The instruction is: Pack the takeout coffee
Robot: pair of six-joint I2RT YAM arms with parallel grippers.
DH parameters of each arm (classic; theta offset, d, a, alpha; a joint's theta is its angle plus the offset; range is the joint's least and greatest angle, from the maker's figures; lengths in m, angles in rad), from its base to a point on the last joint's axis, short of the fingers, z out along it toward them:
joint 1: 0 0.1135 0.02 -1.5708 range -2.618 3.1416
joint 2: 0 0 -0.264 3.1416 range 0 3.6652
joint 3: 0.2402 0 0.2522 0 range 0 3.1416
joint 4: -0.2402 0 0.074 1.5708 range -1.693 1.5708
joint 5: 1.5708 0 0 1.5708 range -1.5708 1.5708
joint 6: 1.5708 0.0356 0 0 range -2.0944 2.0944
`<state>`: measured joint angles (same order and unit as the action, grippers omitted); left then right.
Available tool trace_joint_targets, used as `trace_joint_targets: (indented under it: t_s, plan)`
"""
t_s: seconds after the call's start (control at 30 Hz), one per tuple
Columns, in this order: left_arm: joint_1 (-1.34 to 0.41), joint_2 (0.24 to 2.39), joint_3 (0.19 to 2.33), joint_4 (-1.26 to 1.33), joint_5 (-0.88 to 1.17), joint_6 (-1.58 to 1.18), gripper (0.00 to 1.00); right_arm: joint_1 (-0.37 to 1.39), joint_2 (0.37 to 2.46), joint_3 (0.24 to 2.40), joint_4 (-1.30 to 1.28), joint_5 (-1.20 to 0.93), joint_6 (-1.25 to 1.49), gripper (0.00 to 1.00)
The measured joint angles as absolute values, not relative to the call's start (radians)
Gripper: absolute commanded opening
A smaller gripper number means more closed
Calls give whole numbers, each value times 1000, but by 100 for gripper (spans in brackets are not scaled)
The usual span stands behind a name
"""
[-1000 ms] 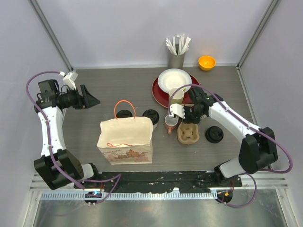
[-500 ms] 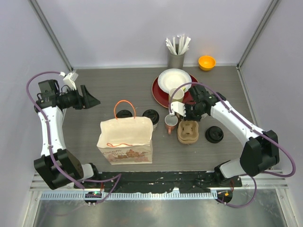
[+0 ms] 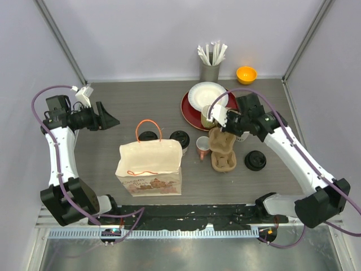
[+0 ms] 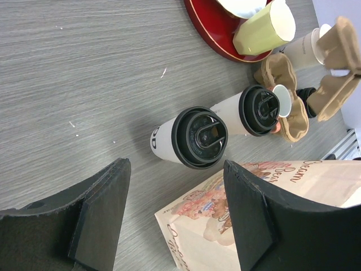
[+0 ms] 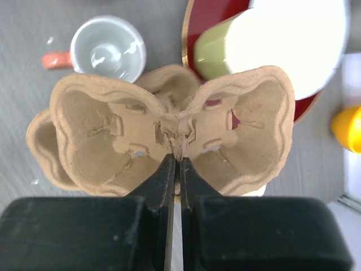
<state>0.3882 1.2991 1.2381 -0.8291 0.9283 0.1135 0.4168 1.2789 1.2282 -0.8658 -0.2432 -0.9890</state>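
Note:
The takeout coffee is two cream paper cups with black lids (image 3: 148, 136) (image 3: 180, 138), standing behind the printed paper bag (image 3: 149, 166). The left wrist view has the same cups (image 4: 194, 137) (image 4: 256, 110) beyond the bag (image 4: 271, 209). My left gripper (image 3: 111, 120) (image 4: 177, 168) hangs open to their left, holding nothing. The right gripper (image 3: 228, 125) (image 5: 176, 161) is shut on the centre ridge of a brown pulp cup carrier (image 3: 220, 139) (image 5: 169, 121), held above the table. A second carrier (image 3: 224, 161) lies below it.
A white mug with a pink handle (image 3: 202, 148) sits beside the carriers, and a loose black lid (image 3: 255, 160) lies to their right. A pale green mug (image 3: 208, 116) and white dish (image 3: 207, 94) rest on a red plate (image 3: 189, 107). A straw holder (image 3: 210, 66) and orange bowl (image 3: 246, 74) stand at the back.
The right gripper closed on the upper carrier's middle and raised it off the lower one, moving almost straight up. The left arm stayed still.

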Motion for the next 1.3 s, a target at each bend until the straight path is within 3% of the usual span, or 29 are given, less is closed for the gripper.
trace_joint_targets:
  t_s: [0.3,0.47,0.6,0.8,1.1,1.3]
  plan:
    - [388,1291,1279,-872,944,118,71,439,1186,1466,-736,-57,-429,1]
    - [382,1283,1410,-1010,1013,221,77,630,1182,1625,-711,83,-221,1]
    - [320,1280,1569,-1188,1023,391,80,746,1185,1654,-702,125,-142,1]
    - [152,1281,1736,-1286,1007,621,80,752,1220,1653,-703,175,-97,1]
    - [-96,1297,1625,-1326,809,751,78,757,1231,1640,-704,173,-94,1]
    - [-141,1297,1567,-1345,726,802,75,757,1231,1640,-704,165,-98,1]
